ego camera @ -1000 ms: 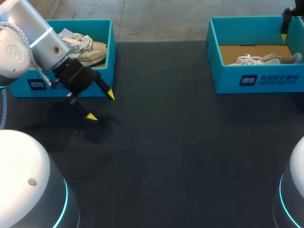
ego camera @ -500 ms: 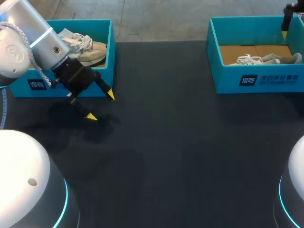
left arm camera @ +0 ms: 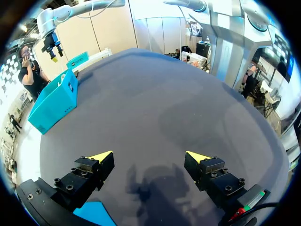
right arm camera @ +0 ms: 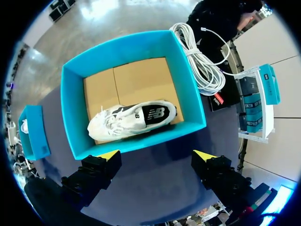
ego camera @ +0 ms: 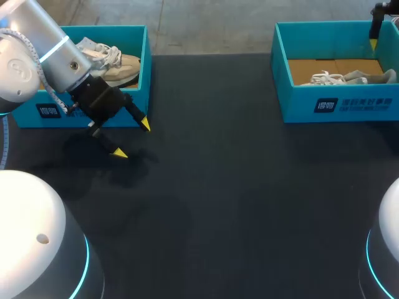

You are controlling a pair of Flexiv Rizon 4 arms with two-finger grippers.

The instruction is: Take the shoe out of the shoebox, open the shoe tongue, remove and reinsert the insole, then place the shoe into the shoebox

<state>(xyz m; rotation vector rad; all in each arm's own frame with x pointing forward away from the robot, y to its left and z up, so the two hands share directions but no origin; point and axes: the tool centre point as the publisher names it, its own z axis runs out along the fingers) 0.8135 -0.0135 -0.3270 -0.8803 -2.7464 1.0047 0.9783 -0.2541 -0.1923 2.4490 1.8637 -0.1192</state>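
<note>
A white shoe [right arm camera: 134, 120] stands upright on the cardboard floor of the blue shoebox [right arm camera: 70, 108] at the far right of the table; it shows in the head view as well [ego camera: 349, 78]. My right gripper [right arm camera: 157, 155] hangs open high above that box, empty, and appears at the corner of the head view [ego camera: 374, 43]. A second blue shoebox [ego camera: 140, 75] at the far left holds a beige shoe [ego camera: 118, 65]. In front of it my left gripper [ego camera: 131, 138] hovers open over the dark table, nothing between its fingers [left arm camera: 149, 156].
The dark table top [ego camera: 237, 187] stretches between the two boxes. In the left wrist view the right shoebox [left arm camera: 54, 101] stands far ahead, with my right gripper [left arm camera: 51, 44] above it. A coiled white cable [right arm camera: 200, 61] lies beyond the right box.
The right gripper has shifted very slightly above its box. The left arm and both shoes have not moved.
</note>
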